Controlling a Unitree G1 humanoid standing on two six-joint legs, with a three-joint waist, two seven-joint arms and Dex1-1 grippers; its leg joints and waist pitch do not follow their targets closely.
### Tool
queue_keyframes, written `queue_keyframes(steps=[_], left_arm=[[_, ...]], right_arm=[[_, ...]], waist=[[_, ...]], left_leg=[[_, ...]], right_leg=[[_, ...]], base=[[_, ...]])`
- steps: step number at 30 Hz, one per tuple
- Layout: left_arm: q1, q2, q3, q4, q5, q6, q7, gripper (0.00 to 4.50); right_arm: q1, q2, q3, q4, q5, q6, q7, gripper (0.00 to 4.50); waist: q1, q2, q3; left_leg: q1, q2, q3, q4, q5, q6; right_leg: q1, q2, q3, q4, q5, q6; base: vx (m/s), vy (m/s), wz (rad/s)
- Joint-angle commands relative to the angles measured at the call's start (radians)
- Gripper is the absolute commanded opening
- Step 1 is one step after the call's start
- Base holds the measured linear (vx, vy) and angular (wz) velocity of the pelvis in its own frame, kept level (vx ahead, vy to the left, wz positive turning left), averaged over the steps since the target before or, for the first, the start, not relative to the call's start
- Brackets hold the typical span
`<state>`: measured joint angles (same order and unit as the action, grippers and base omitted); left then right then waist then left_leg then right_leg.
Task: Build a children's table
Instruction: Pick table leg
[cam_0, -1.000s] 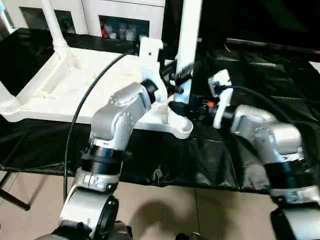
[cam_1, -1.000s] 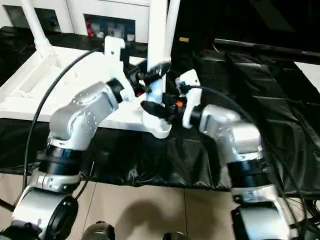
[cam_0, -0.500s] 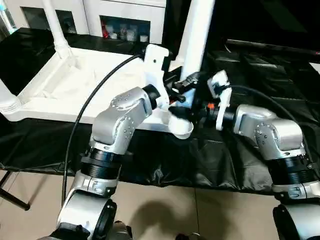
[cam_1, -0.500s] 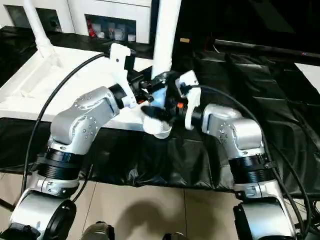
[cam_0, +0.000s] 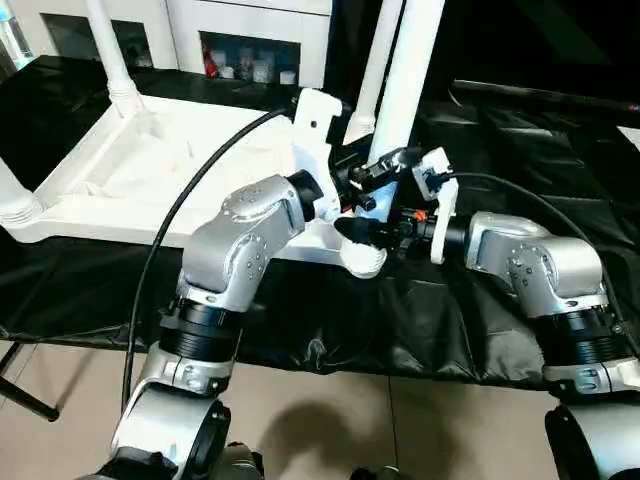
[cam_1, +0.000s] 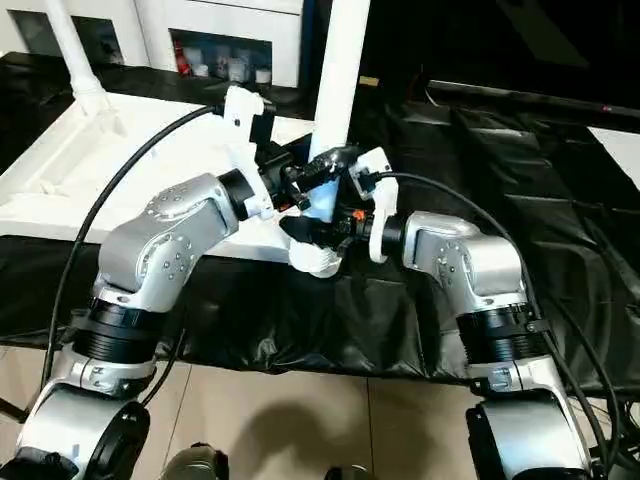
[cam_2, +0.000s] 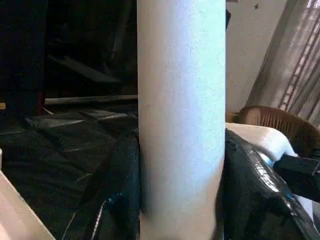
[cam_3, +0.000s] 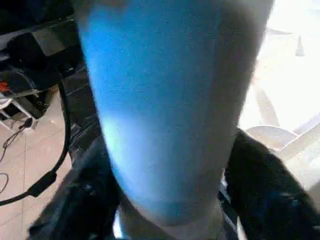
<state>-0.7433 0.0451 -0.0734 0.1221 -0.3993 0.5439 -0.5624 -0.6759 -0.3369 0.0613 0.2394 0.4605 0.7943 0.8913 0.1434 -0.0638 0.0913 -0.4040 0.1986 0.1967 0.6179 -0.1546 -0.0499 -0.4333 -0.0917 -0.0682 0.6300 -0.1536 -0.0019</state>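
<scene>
The white table top (cam_0: 120, 175) lies upside down on the black-covered bench. A white table leg (cam_0: 408, 80) rises from its near right corner socket (cam_0: 364, 262), leaning to the right at the top. My left gripper (cam_0: 378, 168) is shut on this leg a little above its foot; up close the leg (cam_2: 180, 120) stands between that gripper's fingers. My right gripper (cam_0: 366, 232) is shut on the leg's lower end just above the socket, and there the leg (cam_3: 165, 110) has dark fingers (cam_3: 272, 195) on both sides.
Other legs stand upright in the sockets: far left (cam_0: 112, 55), near left (cam_0: 10, 195), and one behind the held leg (cam_0: 374, 60). A white cabinet (cam_0: 250, 40) stands at the back. Black sheeting (cam_0: 520, 160) covers the bench to the right; tiled floor (cam_0: 330, 420) lies below.
The held leg has tipped from nearly upright to leaning right at the top. My left gripper has moved slightly right with it, and the right gripper has narrowed at the leg's base.
</scene>
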Motion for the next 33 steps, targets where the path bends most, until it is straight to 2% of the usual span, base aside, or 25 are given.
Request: queue_keyframes(steps=[1,6,7,12,17,19,21,26,30,33], left_arm=[[0.001,-0.009,-0.013,-0.032,-0.017,0.015,-0.011,1.9],[-0.005,-0.016,0.004,-0.028,-0.023,0.025,0.011,1.9],[-0.016,-0.022,0.022,-0.013,-0.02,0.029,0.039,2.46],[-0.053,-0.036,0.064,0.028,-0.004,-0.02,0.091,2.86],[-0.071,-0.038,0.075,0.047,0.015,-0.06,0.107,3.19],[-0.071,-0.038,0.079,0.042,0.008,-0.053,0.101,2.83],[-0.064,-0.037,0.074,0.032,0.002,-0.04,0.098,2.77],[-0.061,-0.036,0.071,0.04,0.0,-0.051,0.103,2.21],[-0.063,-0.041,0.079,0.049,-0.002,-0.062,0.1,1.92],[-0.061,-0.042,0.077,0.046,-0.007,-0.063,0.088,1.87]], right_arm=[[-0.019,-0.012,0.01,-0.001,-0.009,-0.008,-0.001,2.6],[-0.013,-0.007,0.011,-0.003,-0.01,-0.011,0.002,2.29],[-0.012,-0.004,0.011,-0.002,-0.01,-0.012,0.001,2.08],[-0.009,-0.004,0.013,-0.008,-0.012,-0.012,0.0,1.95],[-0.008,-0.006,0.02,-0.01,-0.017,-0.015,0.002,1.95],[-0.009,-0.004,0.022,-0.008,-0.018,-0.016,0.0,1.95],[-0.011,-0.004,0.024,-0.006,-0.02,-0.019,0.0,1.95],[-0.018,0.001,0.028,0.005,-0.023,-0.03,-0.002,1.95],[-0.03,0.004,0.028,0.015,-0.033,-0.041,0.002,1.95],[-0.031,-0.006,0.045,0.006,-0.056,-0.09,0.02,1.95]], waist=[[0.0,-0.01,-0.101],[0.0,-0.01,-0.102],[0.0,-0.007,-0.102],[0.001,-0.01,-0.103],[0.001,-0.011,-0.103],[0.001,-0.011,-0.103],[0.001,-0.012,-0.103],[0.001,-0.014,-0.102],[0.001,-0.015,-0.103],[0.002,-0.015,-0.103]], left_leg=[[0.024,0.028,-0.016,-0.069,-0.174,-0.029],[0.025,0.028,-0.016,-0.069,-0.177,-0.029],[0.024,0.028,-0.016,-0.068,-0.177,-0.03],[0.024,0.027,-0.016,-0.068,-0.18,-0.027],[0.023,0.027,-0.017,-0.068,-0.175,-0.028],[0.023,0.027,-0.017,-0.067,-0.168,-0.026],[0.023,0.027,-0.016,-0.067,-0.167,-0.025],[0.024,0.028,-0.017,-0.068,-0.177,-0.025],[0.024,0.027,-0.016,-0.067,-0.167,-0.024],[0.023,0.028,-0.015,-0.066,-0.165,-0.022]], right_leg=[[0.062,-0.054,0.039,-0.074,-0.252,-0.143],[0.062,-0.054,0.039,-0.073,-0.249,-0.147],[0.063,-0.054,0.04,-0.073,-0.243,-0.15],[0.064,-0.054,0.038,-0.076,-0.254,-0.146],[0.065,-0.055,0.038,-0.076,-0.25,-0.133],[0.064,-0.054,0.038,-0.073,-0.24,-0.14],[0.064,-0.054,0.038,-0.073,-0.24,-0.144],[0.063,-0.055,0.038,-0.075,-0.263,-0.14],[0.063,-0.054,0.038,-0.074,-0.25,-0.142],[0.063,-0.056,0.039,-0.073,-0.245,-0.144]], base=[[0.0,0.0,0.0],[0.0,0.0,0.0],[0.0,0.0,0.0],[0.0,0.0,0.0],[0.0,0.0,0.0],[0.0,0.0,0.0],[0.0,0.0,0.0],[0.0,0.0,0.0],[0.0,0.0,0.0],[0.0,0.0,0.0]])
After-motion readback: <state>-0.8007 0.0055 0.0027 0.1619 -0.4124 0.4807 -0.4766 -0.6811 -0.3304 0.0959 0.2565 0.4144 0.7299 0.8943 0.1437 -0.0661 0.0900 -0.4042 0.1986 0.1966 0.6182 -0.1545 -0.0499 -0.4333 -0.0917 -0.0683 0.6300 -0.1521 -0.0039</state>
